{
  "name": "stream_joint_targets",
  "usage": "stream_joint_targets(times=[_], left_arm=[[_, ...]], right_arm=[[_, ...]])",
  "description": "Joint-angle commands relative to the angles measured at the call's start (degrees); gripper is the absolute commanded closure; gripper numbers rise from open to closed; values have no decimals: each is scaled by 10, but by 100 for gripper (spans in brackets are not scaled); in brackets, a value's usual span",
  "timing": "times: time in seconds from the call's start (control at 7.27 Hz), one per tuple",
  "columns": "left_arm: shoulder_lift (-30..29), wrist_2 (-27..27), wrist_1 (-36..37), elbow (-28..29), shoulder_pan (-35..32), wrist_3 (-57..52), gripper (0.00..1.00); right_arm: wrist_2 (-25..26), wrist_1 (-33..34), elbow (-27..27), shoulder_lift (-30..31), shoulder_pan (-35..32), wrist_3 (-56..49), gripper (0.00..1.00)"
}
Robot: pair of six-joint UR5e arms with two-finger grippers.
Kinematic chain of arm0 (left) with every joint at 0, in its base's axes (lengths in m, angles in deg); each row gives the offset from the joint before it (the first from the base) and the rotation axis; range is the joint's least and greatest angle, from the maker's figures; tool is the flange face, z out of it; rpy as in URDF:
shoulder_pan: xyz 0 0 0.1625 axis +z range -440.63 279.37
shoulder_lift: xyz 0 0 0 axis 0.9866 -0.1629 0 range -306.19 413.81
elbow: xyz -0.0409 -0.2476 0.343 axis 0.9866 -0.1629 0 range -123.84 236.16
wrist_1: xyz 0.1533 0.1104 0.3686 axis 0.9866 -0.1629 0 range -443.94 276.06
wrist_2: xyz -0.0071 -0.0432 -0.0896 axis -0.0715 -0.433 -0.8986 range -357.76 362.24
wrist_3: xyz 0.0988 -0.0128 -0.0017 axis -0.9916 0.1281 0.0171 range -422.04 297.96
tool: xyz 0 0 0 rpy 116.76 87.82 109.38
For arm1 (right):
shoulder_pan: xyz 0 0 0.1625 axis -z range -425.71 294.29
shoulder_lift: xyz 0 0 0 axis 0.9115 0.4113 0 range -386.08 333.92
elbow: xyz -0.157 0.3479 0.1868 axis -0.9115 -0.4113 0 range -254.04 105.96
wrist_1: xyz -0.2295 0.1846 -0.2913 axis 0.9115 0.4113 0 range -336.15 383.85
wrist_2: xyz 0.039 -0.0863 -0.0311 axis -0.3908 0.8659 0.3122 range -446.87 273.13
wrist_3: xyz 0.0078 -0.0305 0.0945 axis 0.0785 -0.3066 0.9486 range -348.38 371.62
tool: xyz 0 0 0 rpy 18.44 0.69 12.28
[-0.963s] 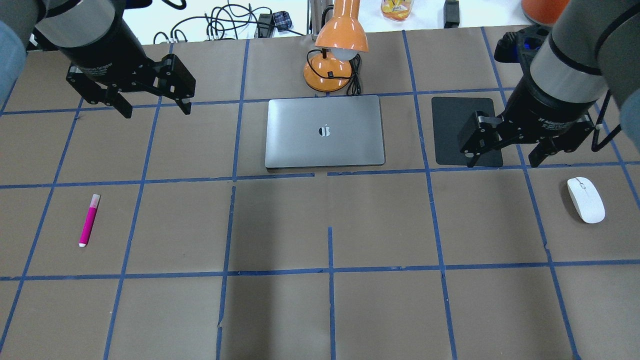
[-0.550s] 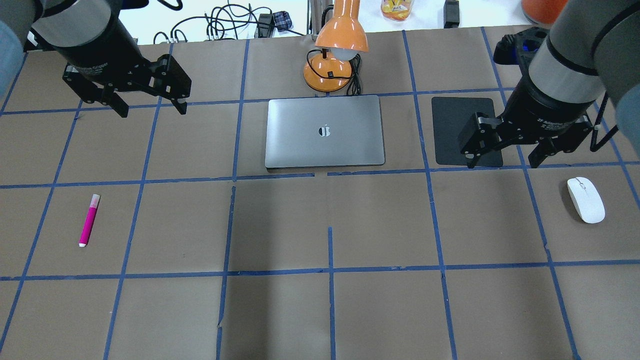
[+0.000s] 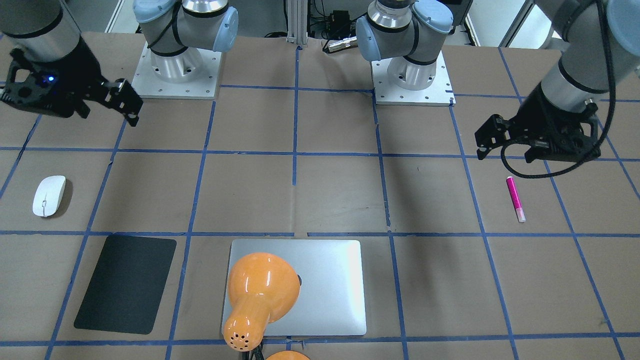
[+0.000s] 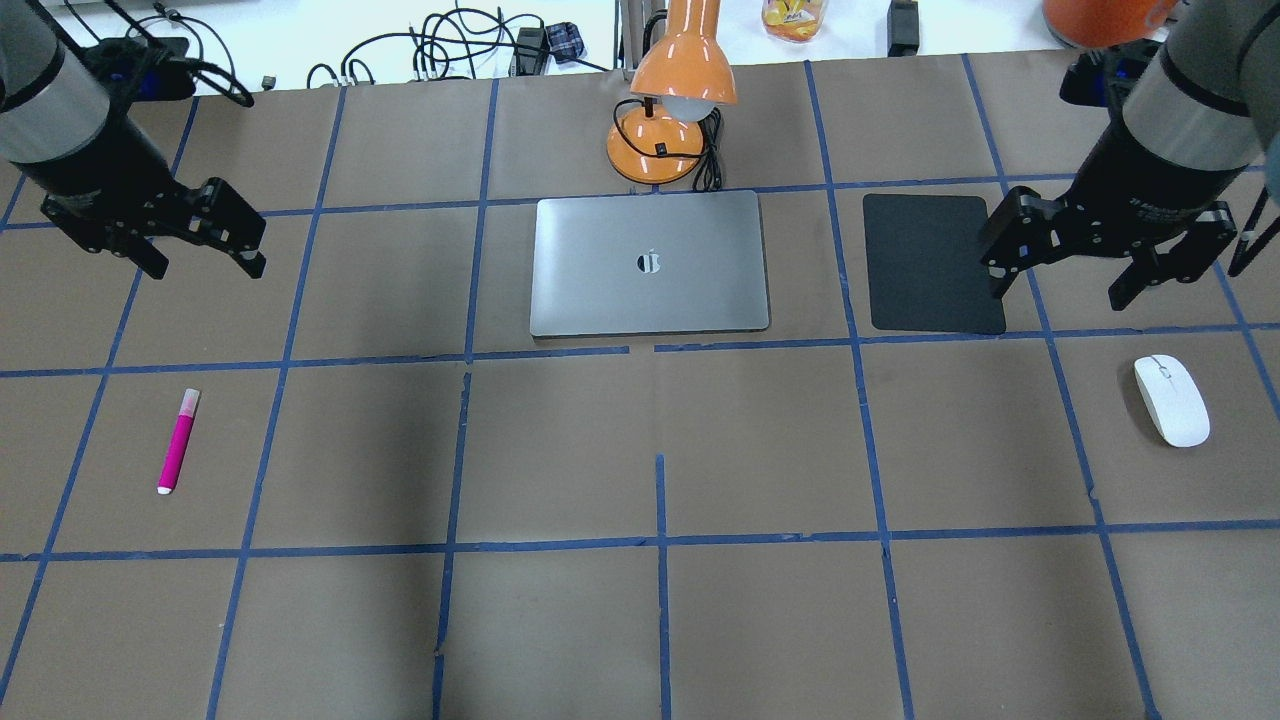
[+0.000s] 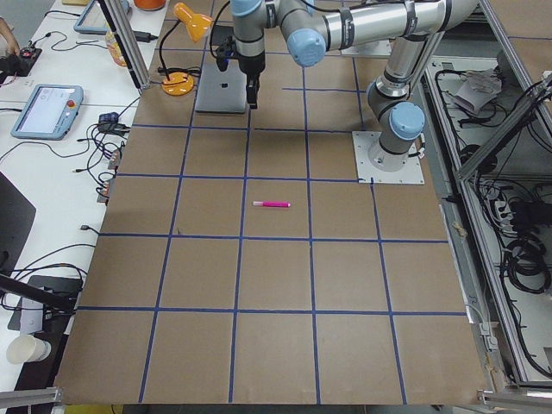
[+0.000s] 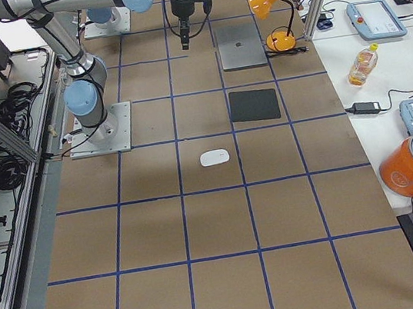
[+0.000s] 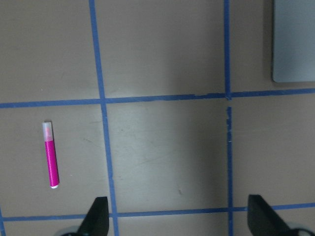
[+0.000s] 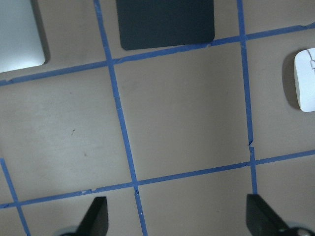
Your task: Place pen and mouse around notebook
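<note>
The magenta pen (image 4: 179, 441) lies flat on the table's left side, with its pale cap pointing away from me. It also shows in the left wrist view as the pen (image 7: 51, 155), ahead and left of the fingers. The white mouse (image 4: 1171, 400) rests at the far right. The silver notebook (image 4: 600, 290) lies closed at centre back. My left gripper (image 4: 208, 268) hovers open behind the pen, holding nothing. My right gripper (image 4: 1058, 295) hovers open beside the mat, behind and left of the mouse (image 8: 305, 80).
A black mat (image 4: 932, 262) lies to the right of the notebook. An orange desk lamp (image 4: 670, 110) stands just behind the notebook with its cord. In the front-facing view the lamp head (image 3: 257, 290) covers part of the notebook (image 3: 335, 295). Cables and a bottle sit beyond the table's back edge.
The left gripper has moved left and nearer the pen's side of the table. The right gripper has shifted right, off the mat. Both stay open; pen, mouse and notebook are unmoved.
</note>
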Motion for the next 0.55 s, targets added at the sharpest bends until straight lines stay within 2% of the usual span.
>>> stream_joint_targets(times=[0.0, 0.14, 0.28, 0.41], left_arm=[[-32, -2, 186, -122, 93, -153, 0], [-56, -5, 287, -177, 131, -203, 0], [-86, -8, 357, -217, 167, -231, 0], [-116, -7, 388, -230, 177, -234, 0]], right_arm=[[8, 98, 3, -80, 63, -96, 0], [8, 125, 5, -92, 96, -158, 0], [6, 127, 10, -108, 123, -193, 0], [8, 168, 25, -129, 149, -222, 0]])
